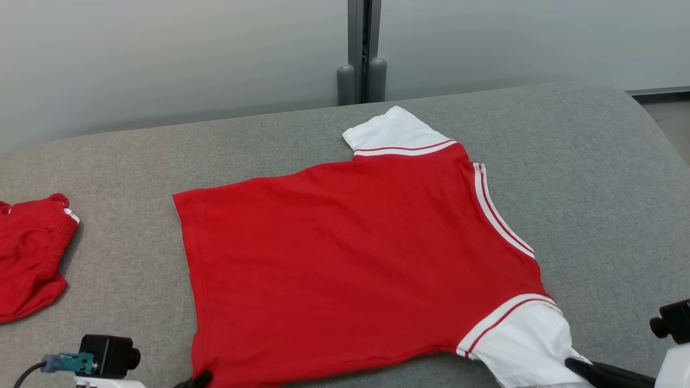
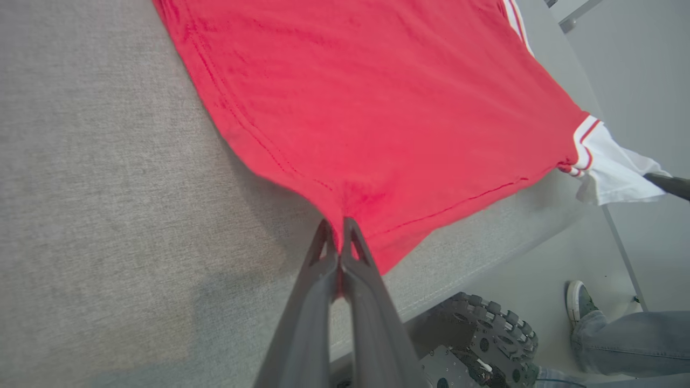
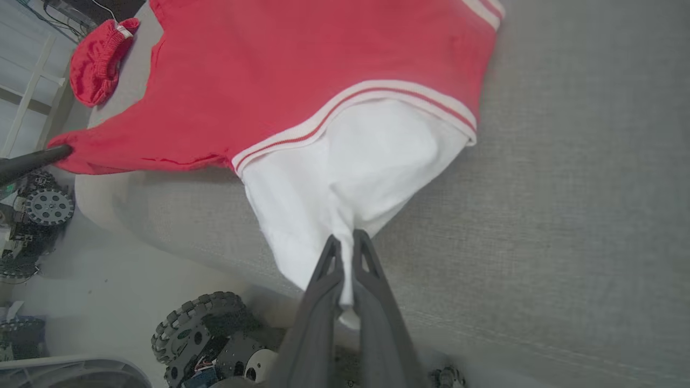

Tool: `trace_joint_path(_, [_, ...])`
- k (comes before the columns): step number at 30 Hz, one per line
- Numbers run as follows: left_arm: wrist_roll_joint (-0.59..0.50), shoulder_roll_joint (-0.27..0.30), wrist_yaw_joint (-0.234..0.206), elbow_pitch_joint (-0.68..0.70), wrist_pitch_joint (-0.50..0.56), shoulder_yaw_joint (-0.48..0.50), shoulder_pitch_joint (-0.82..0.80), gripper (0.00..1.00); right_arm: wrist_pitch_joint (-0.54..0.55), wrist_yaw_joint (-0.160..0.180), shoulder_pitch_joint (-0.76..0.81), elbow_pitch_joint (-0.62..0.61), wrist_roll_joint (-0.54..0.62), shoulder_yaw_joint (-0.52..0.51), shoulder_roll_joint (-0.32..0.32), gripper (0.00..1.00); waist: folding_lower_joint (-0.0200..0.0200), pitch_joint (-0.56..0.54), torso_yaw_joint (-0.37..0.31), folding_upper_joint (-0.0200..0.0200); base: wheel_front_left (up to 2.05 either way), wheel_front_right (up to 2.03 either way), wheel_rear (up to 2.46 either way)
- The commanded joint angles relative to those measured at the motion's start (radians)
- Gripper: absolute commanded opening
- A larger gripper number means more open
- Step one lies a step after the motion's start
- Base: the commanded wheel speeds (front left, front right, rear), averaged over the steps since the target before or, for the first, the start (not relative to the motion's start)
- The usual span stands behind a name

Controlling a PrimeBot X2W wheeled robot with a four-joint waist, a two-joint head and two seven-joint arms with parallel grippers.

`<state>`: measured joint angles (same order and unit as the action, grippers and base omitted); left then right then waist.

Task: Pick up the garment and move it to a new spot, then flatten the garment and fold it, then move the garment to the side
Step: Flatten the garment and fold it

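Head view: the garment point(image 1: 350, 258) lay spread red and mostly flat on the grey table point(image 1: 593, 178), collar end to your right, far sleeve point(image 1: 396, 134) laid out white. Your left gripper point(image 1: 200, 379) sat at the near hem corner point(image 1: 207, 361), and your right gripper point(image 1: 579, 367) at the near sleeve point(image 1: 528, 339). A second red piece point(image 1: 29, 253) lay bunched at the table's left, well apart.

Left wrist view: your left fingers point(image 2: 315, 285) were pinched tight on the hem corner. Cloth was caught between them and the corner was drawn toward the table edge. A person's shoe point(image 2: 579, 299) showed on the floor below.

Right wrist view: your right fingers point(image 3: 323, 285) were clamped on the near sleeve's tip, white fabric puckered into the pinch at the table's near edge.

Progress, as a judgement: the move to a new spot looked done and the flattening nearly done. You seemed to be at a last tug or the start of the first fold. No fold showed, so the folding and the move to the side were left.
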<state>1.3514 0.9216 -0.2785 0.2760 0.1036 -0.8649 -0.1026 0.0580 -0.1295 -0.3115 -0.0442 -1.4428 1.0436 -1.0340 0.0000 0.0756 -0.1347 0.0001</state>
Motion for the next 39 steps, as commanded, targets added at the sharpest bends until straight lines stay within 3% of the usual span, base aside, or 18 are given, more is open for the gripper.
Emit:
trace_joint_path(1, [0.002,0.008,-0.007,0.005,0.000,-0.001,0.013,0.00,0.013,-0.003,0.019,-0.014,-0.006,-0.013,-0.013,0.00,0.0000,0.001,-0.002,-0.0001,0.00,0.00,0.00])
trace_joint_path(12, [-0.005,-0.004,-0.018,-0.013,0.026,-0.005,-0.019,0.00,0.080,-0.003,0.045,-0.018,0.015,-0.108,0.013,0.00,0.0000,-0.011,0.007,-0.0001,0.00,0.00,0.00])
trace_joint_path(23, [0.075,0.016,0.069,-0.074,0.231,-0.007,-0.139,0.00,0.269,-0.003,-0.052,0.073,0.022,-0.182,0.107,0.00,0.0000,0.013,0.034,-0.0001,0.00,0.00,0.00])
trace_joint_path(30, [0.112,-0.017,0.140,-0.163,0.392,-0.019,-0.269,0.00,0.421,-0.003,-0.157,0.189,0.049,-0.213,0.219,0.00,0.0000,0.043,0.045,-0.0001,0.00,0.00,0.00])
trace_joint_path(39, [0.191,-0.065,0.201,-0.328,0.520,0.000,-0.373,0.00,0.524,-0.003,-0.240,0.362,0.045,-0.268,0.300,0.00,0.0000,0.059,0.045,-0.0001,0.00,0.00,0.00])
